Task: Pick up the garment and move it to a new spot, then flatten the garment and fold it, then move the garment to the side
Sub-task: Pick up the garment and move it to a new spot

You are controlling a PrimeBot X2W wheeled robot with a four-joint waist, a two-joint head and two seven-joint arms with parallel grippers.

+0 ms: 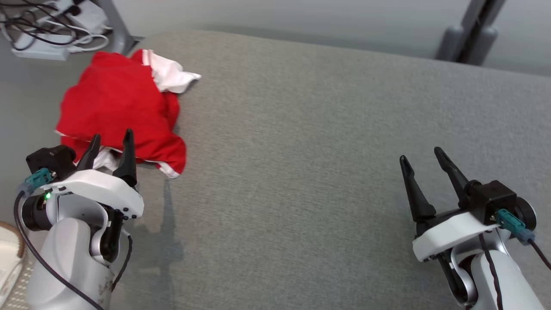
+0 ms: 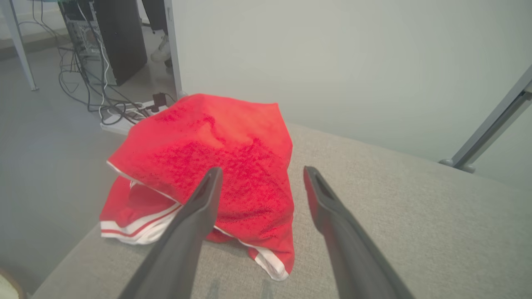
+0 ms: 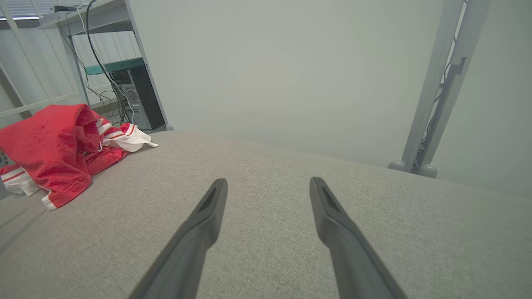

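Here's the left gripper (image 1: 112, 134) poised at the red garment (image 1: 120, 103), nothing grabbed
One garment, bunched at the far-left edge of the grey surface (image 1: 301, 129); two grippers, this one and the right gripper (image 1: 421, 154) well apart, both spread and empty. A shallow pinch may catch one layer, or shove it overboard

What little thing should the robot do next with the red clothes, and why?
Probably ease the left gripper forward and down onto the near edge of the red garment, then close. Its jaws are open and empty and point at the crumpled heap, while the right gripper sits open far across the grey cushion.
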